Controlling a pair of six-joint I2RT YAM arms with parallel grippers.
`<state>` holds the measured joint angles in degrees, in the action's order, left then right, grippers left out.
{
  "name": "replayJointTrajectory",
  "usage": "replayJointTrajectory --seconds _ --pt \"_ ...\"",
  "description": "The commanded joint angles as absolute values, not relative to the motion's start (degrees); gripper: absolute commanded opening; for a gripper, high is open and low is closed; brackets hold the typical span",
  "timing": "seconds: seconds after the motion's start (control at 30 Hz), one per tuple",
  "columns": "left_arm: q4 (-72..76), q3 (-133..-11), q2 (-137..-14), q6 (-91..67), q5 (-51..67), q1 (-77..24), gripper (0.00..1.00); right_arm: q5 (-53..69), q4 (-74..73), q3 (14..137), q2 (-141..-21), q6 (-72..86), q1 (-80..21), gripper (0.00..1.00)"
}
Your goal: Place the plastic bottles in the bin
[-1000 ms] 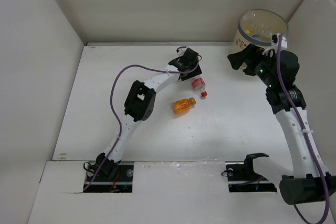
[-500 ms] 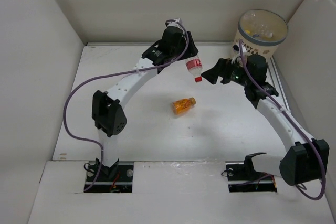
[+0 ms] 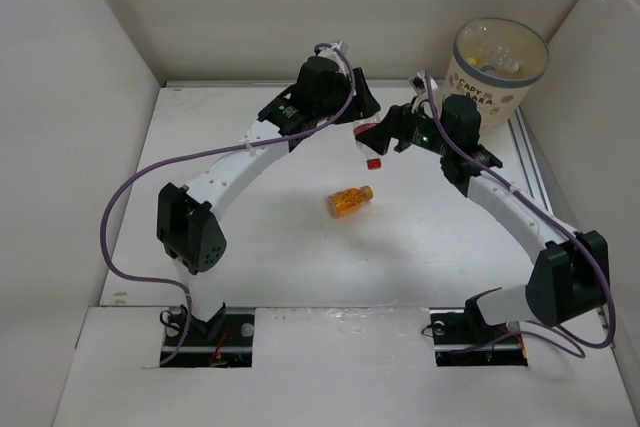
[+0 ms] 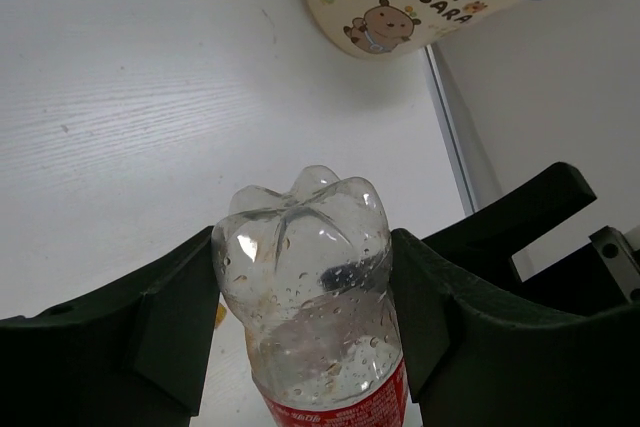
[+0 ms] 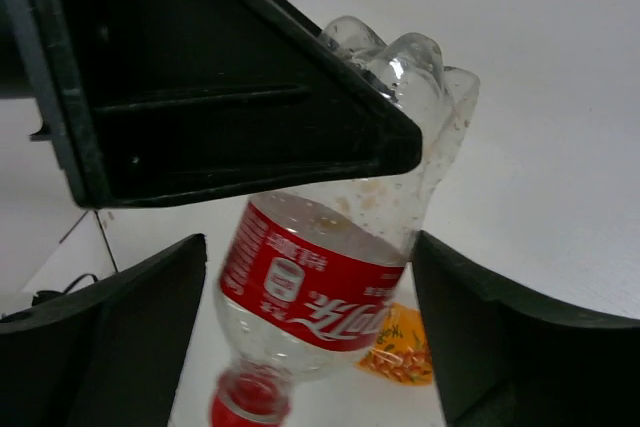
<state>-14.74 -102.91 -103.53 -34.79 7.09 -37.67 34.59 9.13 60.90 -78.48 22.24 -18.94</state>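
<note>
Red-labelled bottle (image 3: 372, 145) mid-air over table (image 3: 420, 237), between the arms. Long axis near vertical w/ slight tilt, cap down, base up. L gripper (image 4: 305, 247) clamped near the base end. R gripper (image 5: 308, 242) jaws apart, flanking the label. Orange bottle (image 3: 350, 200) lying on table. Bin (image 3: 478, 97) at far R corner.

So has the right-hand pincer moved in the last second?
Yes. The right pincer has swung left, away from the bin, and now sits open around the red-labelled bottle held by the left pincer.
</note>
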Motion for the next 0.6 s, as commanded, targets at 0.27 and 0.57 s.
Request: replayJointTrajectory --seconds 0.27,0.57 --pt "-8.27 -102.03 -96.69 -37.18 8.79 -38.41 0.0 38.41 17.84 65.57 -83.41 26.54 -21.09 0.46" --pt "-6.24 -103.18 -95.01 -38.5 10.02 -38.41 0.46 38.32 19.16 67.24 -83.94 29.27 -21.09 0.0"
